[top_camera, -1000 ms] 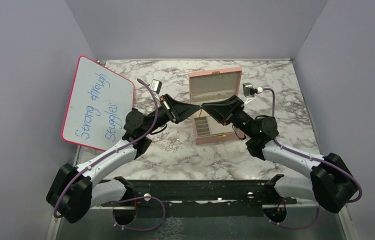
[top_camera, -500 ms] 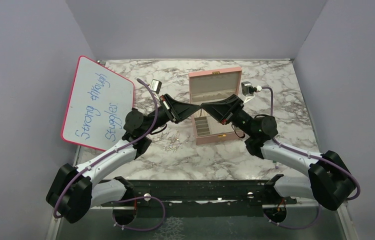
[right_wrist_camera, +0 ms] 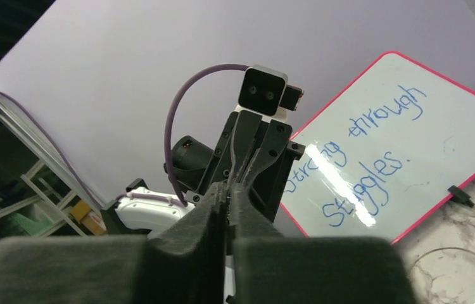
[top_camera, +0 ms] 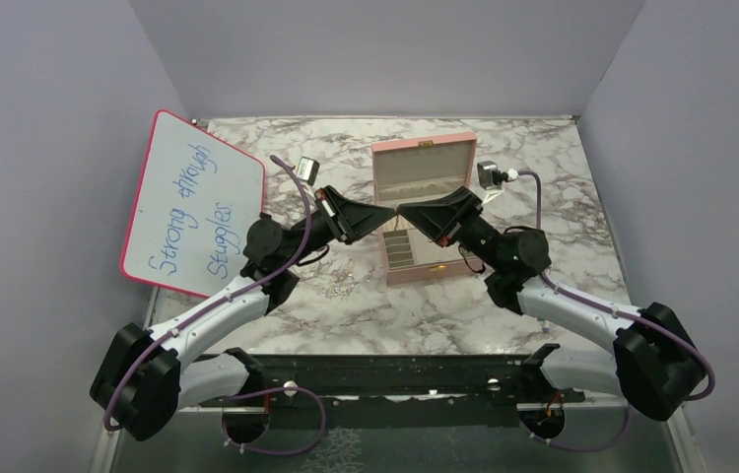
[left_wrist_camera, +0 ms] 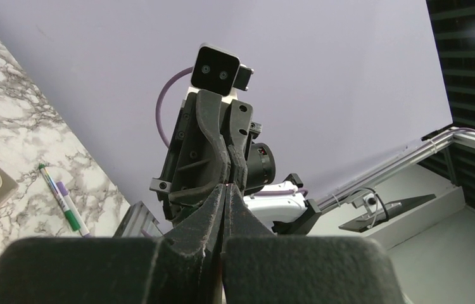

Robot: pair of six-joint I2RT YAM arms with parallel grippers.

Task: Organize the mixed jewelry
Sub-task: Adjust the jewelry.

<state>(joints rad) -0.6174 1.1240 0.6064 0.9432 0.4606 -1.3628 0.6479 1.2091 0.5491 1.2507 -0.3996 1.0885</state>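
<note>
My left gripper and right gripper meet tip to tip in the air above the open pink box. Both are shut. In the left wrist view my own fingertips press together right against the right gripper's tips. From the right wrist, a tiny pale speck sits at my shut tips; what it is I cannot tell. Several tiny pieces of the mixed jewelry lie on the marble left of the box. A thin silver hoop lies below the whiteboard.
A pink-framed whiteboard with blue writing leans at the left wall. A green-and-white marker pen lies on the marble table beside the box. The box's compartments sit under the joined grippers. Purple walls close in the sides and back.
The right gripper's jaws have closed at the left gripper's tip. Both arms have stayed almost where they were above the box.
</note>
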